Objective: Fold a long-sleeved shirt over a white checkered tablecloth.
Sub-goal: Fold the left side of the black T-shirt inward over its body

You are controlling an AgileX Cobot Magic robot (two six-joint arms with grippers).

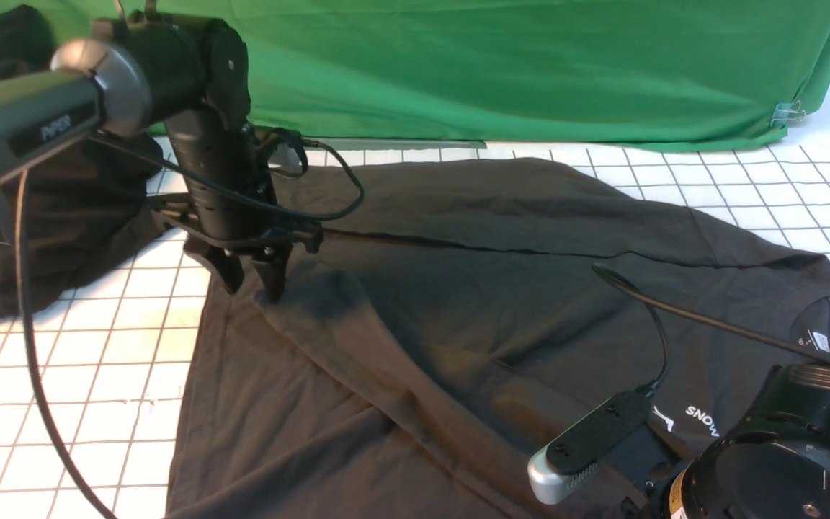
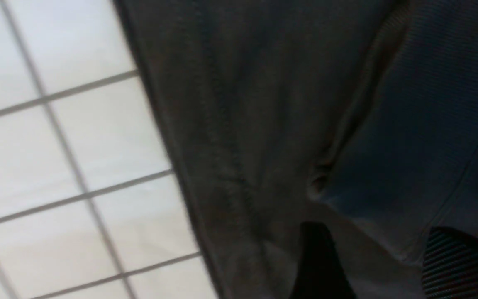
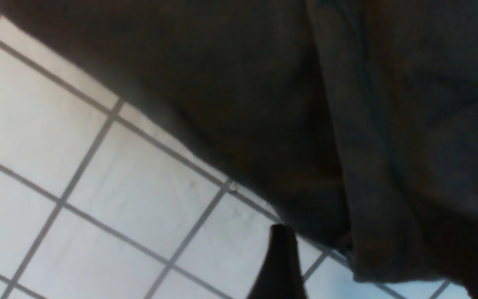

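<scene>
Risking a snag at the left pincer [image 1: 251,287]: standing with jaws apart, tips pressing down into the long-sleeved shirt [image 1: 458,324] just inside its edge; on lifting away carelessly, possibly dragging a pinch of cloth up and spoiling the flat lay. Risking a bunched corner too, judging by the ridge of fabric rising between those tips in the left wrist view. Risking a tangle with the black lumpy cloth [image 1: 83,216] heaped just outward of the left pincer, if swinging that way. Failing to settle the state of the right pincer [image 3: 281,265]: showing only one finger, sitting over the white checkered tablecloth [image 3: 98,178] just beside the shirt's edge, the other hidden. Closing blind there, possibly catching the tablecloth along with the shirt, or missing the edge altogether.

Lying spread over the tablecloth, reaching from under the left pincer across to the right pincer. Looking dark brown-black, soft, lightly wrinkled. Carrying a long crease running away from the left pincer towards the collar. Showing white SNOW lettering [image 1: 702,422] and a white neck label [image 1: 829,347] close beside the right pincer's arm.
</scene>
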